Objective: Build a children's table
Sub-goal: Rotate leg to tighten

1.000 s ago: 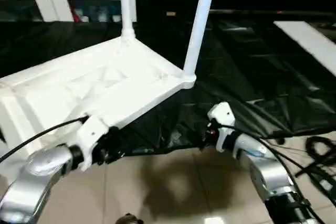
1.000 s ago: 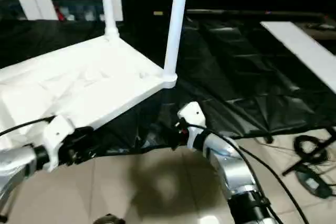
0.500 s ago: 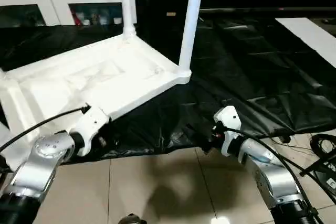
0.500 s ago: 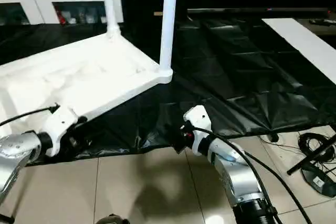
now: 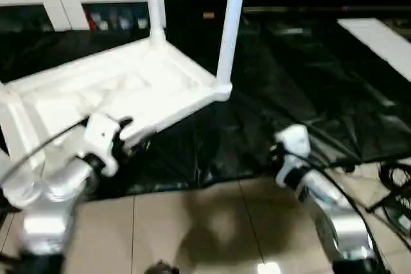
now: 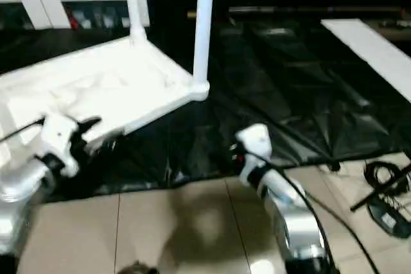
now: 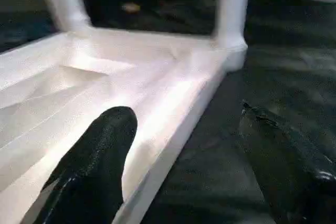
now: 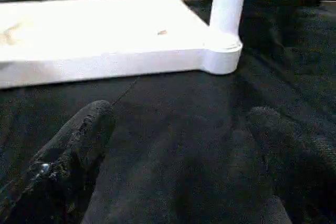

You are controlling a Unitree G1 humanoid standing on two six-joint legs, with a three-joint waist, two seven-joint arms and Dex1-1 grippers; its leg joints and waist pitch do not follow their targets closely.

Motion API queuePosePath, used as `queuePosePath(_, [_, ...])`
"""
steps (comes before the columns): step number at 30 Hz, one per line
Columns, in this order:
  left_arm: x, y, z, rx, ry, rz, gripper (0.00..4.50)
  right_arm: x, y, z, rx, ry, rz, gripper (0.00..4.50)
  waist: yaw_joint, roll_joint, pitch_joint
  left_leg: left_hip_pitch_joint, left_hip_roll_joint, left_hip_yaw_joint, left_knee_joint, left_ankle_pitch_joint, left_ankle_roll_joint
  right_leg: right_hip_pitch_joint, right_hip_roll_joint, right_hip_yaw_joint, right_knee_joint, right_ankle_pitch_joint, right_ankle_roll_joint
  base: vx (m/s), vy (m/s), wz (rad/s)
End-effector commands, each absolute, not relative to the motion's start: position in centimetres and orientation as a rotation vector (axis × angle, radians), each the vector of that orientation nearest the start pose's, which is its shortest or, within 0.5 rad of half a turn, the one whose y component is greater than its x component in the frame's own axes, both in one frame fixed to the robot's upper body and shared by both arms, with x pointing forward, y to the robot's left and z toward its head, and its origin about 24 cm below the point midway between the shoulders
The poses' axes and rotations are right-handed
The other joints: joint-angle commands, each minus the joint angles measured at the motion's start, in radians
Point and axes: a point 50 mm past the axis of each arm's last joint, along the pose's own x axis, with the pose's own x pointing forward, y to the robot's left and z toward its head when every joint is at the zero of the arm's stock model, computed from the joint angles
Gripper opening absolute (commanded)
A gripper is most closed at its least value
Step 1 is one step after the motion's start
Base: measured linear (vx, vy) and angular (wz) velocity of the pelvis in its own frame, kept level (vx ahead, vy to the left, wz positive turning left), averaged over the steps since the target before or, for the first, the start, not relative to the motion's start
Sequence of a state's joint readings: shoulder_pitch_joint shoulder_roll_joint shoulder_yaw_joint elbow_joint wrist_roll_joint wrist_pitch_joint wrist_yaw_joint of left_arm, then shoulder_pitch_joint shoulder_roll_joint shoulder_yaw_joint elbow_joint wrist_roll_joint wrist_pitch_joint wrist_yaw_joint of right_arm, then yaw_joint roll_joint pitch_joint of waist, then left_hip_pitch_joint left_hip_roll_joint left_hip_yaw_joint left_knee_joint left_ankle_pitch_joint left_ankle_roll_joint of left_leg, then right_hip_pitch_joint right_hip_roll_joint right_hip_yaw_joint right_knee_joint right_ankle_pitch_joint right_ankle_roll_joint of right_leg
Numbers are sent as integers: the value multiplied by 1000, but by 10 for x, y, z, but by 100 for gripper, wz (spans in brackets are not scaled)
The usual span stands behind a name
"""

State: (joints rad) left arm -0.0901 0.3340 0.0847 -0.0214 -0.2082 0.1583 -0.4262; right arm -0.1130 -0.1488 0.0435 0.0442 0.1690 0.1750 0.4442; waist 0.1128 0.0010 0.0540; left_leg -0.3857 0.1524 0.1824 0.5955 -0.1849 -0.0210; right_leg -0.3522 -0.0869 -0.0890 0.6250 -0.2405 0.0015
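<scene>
Left eye view, nearest: silver left forearm ending in left gripper, black fingers spread apart, holding nothing, poised at near long rim of all-white plastic children's table. Right gripper likewise spread wide and empty, hovering over black crinkled plastic sheet, apart from table's nearest corner.

Beyond both: table lying upside down on black sheet, rectangular rimmed top face-down, ribbed underside up, raised rim all round. Rounded corner socket at near right corner, with long white tubular leg standing upright in it, flared end seated in socket. Second white leg upright in far corner socket. At near left edge of left eye view, another white piece beside rim, too blurred to identify. Whole table glossy, uniformly white, no markings apart from small dark speck on underside near right corner.

Beige tiled floor under forearms, black cables at right. Farther right, flat white panel on sheet. Farthest back, white cabinet with glass doors.
</scene>
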Motion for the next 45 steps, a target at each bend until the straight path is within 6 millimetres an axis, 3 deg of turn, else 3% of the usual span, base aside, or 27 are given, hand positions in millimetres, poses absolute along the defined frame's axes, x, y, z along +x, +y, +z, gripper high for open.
queuePosePath(1, [261,201,79,121,0,-266,366,267,-142,48,43,98,470,450,1,-1,-50,20,94,-42,-94,-277,-11,16,-94,71,-83,-138,-189,0,0,0])
queuePosePath(3, [255,193,79,113,-16,-220,366,266,-138,45,40,102,471,450,-3,4,-49,24,106,-50,-99,-287,-27,14,-83,66,-82,-154,-174,0,0,0])
queuePosePath(4, [254,189,79,114,-21,-190,366,267,-132,45,41,104,486,450,-6,-3,-41,-24,88,-110,-125,-356,-24,42,-55,9,-57,-106,-156,0,0,0])
queuePosePath(6, [254,187,79,119,-23,-182,366,267,-129,45,40,103,493,450,-27,29,-60,5,105,-178,-138,-428,17,36,-13,-20,-33,-68,-146,-6,-23,17])
queuePosePath(8, [256,186,81,126,-31,-165,366,269,-123,47,32,95,514,450,-67,41,-54,44,127,-329,-164,-409,167,-13,33,-1,64,-185,-200,14,-90,51])
queuePosePath(10, [259,188,83,133,-28,-140,366,271,-120,47,25,93,517,450,-76,28,-55,28,49,-382,-174,-345,210,-10,37,34,66,-215,-248,-29,-166,43])
queuePosePath(12, [259,189,86,124,-42,-124,366,273,-120,46,36,96,508,450,-64,-7,-61,-43,-69,-366,-130,-289,145,60,-14,67,-44,-234,-393,-51,-217,39])
queuePosePath(14, [259,193,85,90,-17,-93,366,274,-122,46,90,104,498,450,-10,-44,-44,-58,-89,-97,196,-177,45,73,-85,102,-167,-205,-499,-49,-256,29])
queuePosePath(18, [256,194,83,95,-7,-97,366,272,-120,46,78,104,528,450,32,-40,-44,-25,-29,-90,47,-101,99,116,-94,129,-146,-7,59,-12,-208,0])
queuePosePath(19, [253,195,82,106,-27,-104,366,272,-118,46,78,102,545,450,36,-13,-64,2,45,-124,-8,-56,152,107,-71,97,-124,138,209,-2,-142,7])
queuePosePath(20, [251,196,82,110,-28,-99,366,271,-117,47,73,100,551,450,13,0,-87,64,244,-221,-53,21,312,42,-94,62,1,187,247,-2,-142,7])
queuePosePath(21, [251,196,81,108,-26,-95,366,271,-117,47,69,100,556,450,-6,-6,-91,108,314,-262,-52,121,406,-26,-131,98,70,146,199,26,-108,0])
queuePosePath(22, [249,198,79,98,-18,-79,366,271,-114,47,50,101,581,450,-15,-20,-78,124,235,-224,-12,251,397,-92,-146,162,68,117,54,19,-84,14])
queuePosePath(23, [248,198,79,89,-17,-74,366,272,-113,46,47,106,592,450,5,-52,-39,6,44,-138,-16,-43,253,2,-119,159,-47,9,43,19,-84,14])
queuePosePath(24, [248,198,79,84,-17,-71,366,272,-112,46,47,109,598,450,14,-32,-32,-1,12,-118,-11,-178,210,38,-136,141,-91,-227,17,-59,-60,25])
queuePosePath(26, [245,199,79,80,-14,-62,366,273,-109,46,34,109,616,450,16,-39,-14,-35,27,-101,20,-317,90,137,-202,47,-191,-938,-35,-57,-58,18])
queuePosePath(29, [242,201,77,75,-7,-46,366,273,-106,47,29,104,636,450,-4,3,-6,23,43,-73,-22,-383,60,174,-131,-50,-215,-810,-101,36,-5,54])
queuePosePath(30, [240,202,77,69,-6,-41,366,273,-104,47,52,104,642,450,-42,9,1,123,85,-99,-94,-607,-28,91,-25,-60,-138,-592,-120,66,10,52])
queuePosePath(33, [239,203,77,60,-12,-27,366,274,-103,46,54,111,652,450,-64,10,-23,199,152,-187,-166,-781,-6,24,10,-11,29,-182,-66,124,18,20])
queuePosePath(34, [238,204,76,66,-9,-22,366,274,-103,46,50,112,660,450,-65,-6,-30,214,147,-187,-155,-679,147,-26,-3,10,61,-85,-17,141,20,-6])
queuePosePath(37, [238,204,76,68,-8,-19,366,273,-102,45,49,116,665,450,-57,-56,-26,150,44,-80,-121,-536,193,31,-54,67,-63,-52,-49,145,-21,0])
queuePosePath(38, [237,204,76,67,-8,-18,366,273,-102,44,49,117,666,450,-8,-94,-24,93,-43,-36,19,-384,164,121,-128,195,-159,-431,-118,152,-70,10])
queuePosePath(39, [237,204,76,64,-9,-16,366,272,-101,44,46,118,671,450,9,-92,-30,67,-34,-54,78,-285,152,158,-190,240,-184,-550,-189,180,-63,21])
queuePosePath(40, [235,204,75,64,-8,-11,366,271,-101,43,51,121,680,450,32,-92,-38,-10,-17,-93,133,-120,92,199,-171,236,-165,-474,-302,207,-21,12])
queuePosePath(42, [234,204,75,59,-9,-6,366,270,-101,43,52,116,692,450,40,-69,-42,-24,3,-91,84,-7,66,199,-114,180,-161,-247,-372,209,-15,13])
queuePosePath(43, [233,204,75,58,-8,-5,366,269,-101,43,28,113,705,450,42,-28,-52,15,27,-84,-31,110,83,177,-20,86,-134,-178,-282,212,22,19])
queuePosePath(45, [233,204,75,60,-7,-5,366,268,-100,42,11,120,725,450,5,16,-41,103,55,-141,-95,-39,124,93,71,3,-51,-209,-153,222,47,14])
